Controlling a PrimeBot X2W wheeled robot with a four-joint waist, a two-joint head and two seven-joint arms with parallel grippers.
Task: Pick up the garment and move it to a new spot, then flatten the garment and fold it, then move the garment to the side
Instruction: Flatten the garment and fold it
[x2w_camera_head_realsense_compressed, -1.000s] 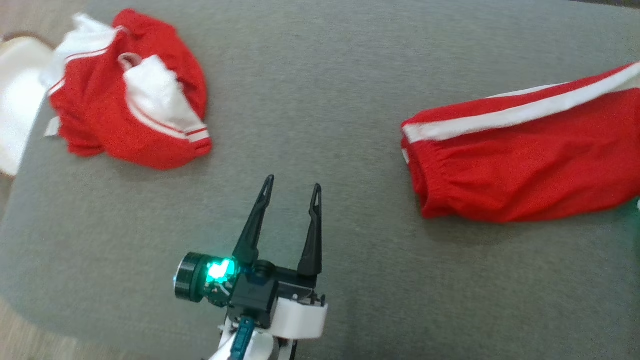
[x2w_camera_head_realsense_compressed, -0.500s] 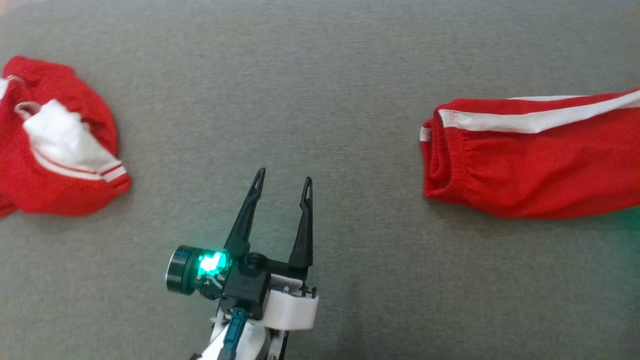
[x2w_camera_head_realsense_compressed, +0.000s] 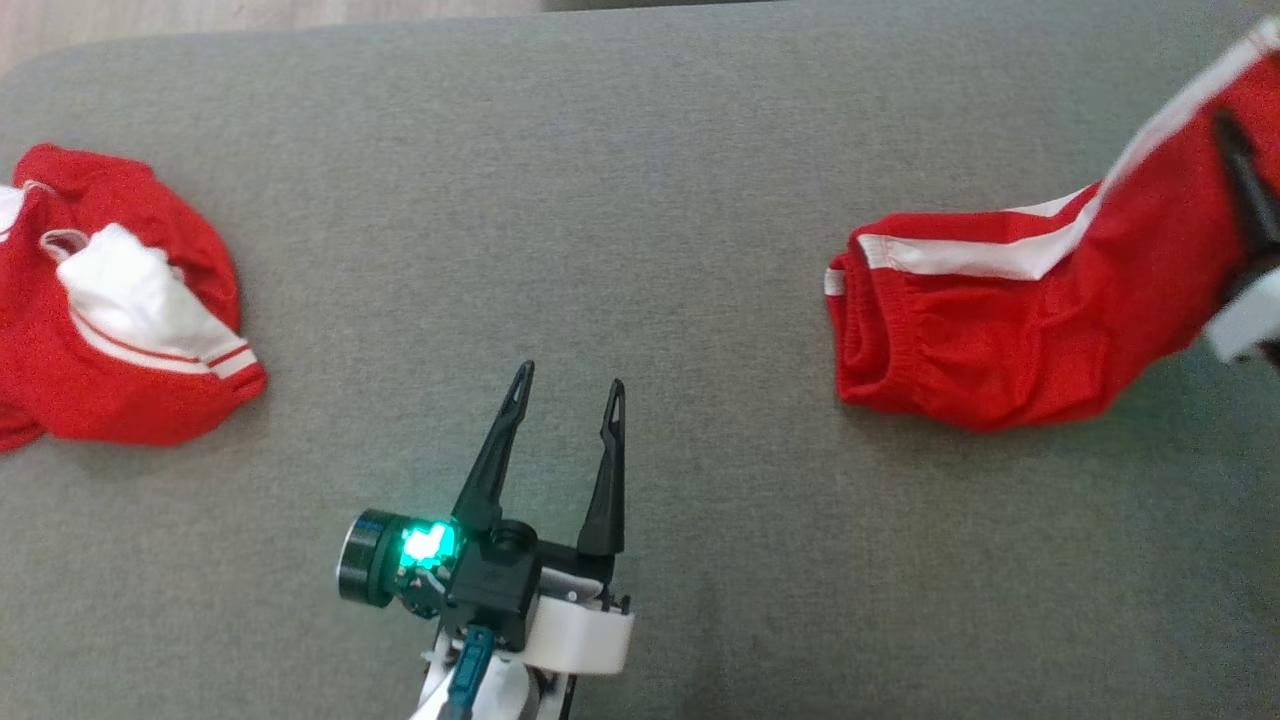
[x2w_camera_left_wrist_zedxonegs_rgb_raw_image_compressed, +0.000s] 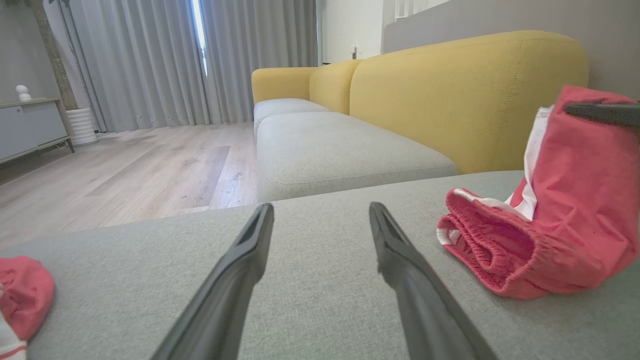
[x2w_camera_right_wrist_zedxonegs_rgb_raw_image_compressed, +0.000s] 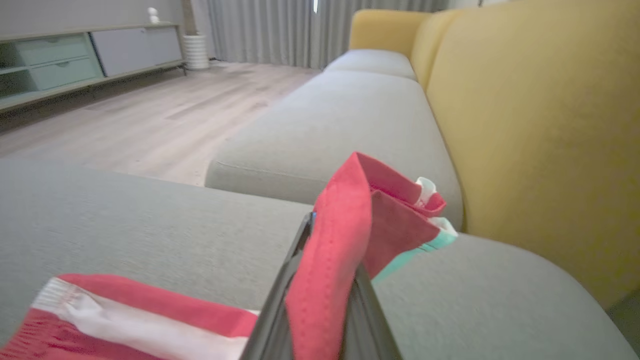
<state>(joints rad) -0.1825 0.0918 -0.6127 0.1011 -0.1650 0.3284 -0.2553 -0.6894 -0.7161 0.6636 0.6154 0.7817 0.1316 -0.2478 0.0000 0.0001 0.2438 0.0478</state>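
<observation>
The garment (x2w_camera_head_realsense_compressed: 1000, 340) is a pair of red shorts with a white side stripe, lying at the right of the grey cushion (x2w_camera_head_realsense_compressed: 640, 200). Its right end is lifted off the cushion, and my right gripper (x2w_camera_head_realsense_compressed: 1225, 130) is shut on that end. In the right wrist view a red fold (x2w_camera_right_wrist_zedxonegs_rgb_raw_image_compressed: 340, 235) stands pinched between the fingers (x2w_camera_right_wrist_zedxonegs_rgb_raw_image_compressed: 280, 300). The elastic waistband end (x2w_camera_left_wrist_zedxonegs_rgb_raw_image_compressed: 480, 245) still rests on the cushion. My left gripper (x2w_camera_head_realsense_compressed: 570, 378) hovers open low over the middle front of the cushion with nothing between its fingers (x2w_camera_left_wrist_zedxonegs_rgb_raw_image_compressed: 235, 280), well left of the garment.
A second red and white garment (x2w_camera_head_realsense_compressed: 120, 320) lies crumpled at the cushion's left edge. A yellow sofa back (x2w_camera_left_wrist_zedxonegs_rgb_raw_image_compressed: 450, 100) rises behind the cushion, with wooden floor (x2w_camera_left_wrist_zedxonegs_rgb_raw_image_compressed: 125, 170) and a low cabinet (x2w_camera_right_wrist_zedxonegs_rgb_raw_image_compressed: 75, 55) beyond. Bare grey cushion lies between the two garments.
The head camera has shifted. My right gripper has come in at the right edge and raised the garment's right end, so the stripe now slants upward. The left gripper stays open in place.
</observation>
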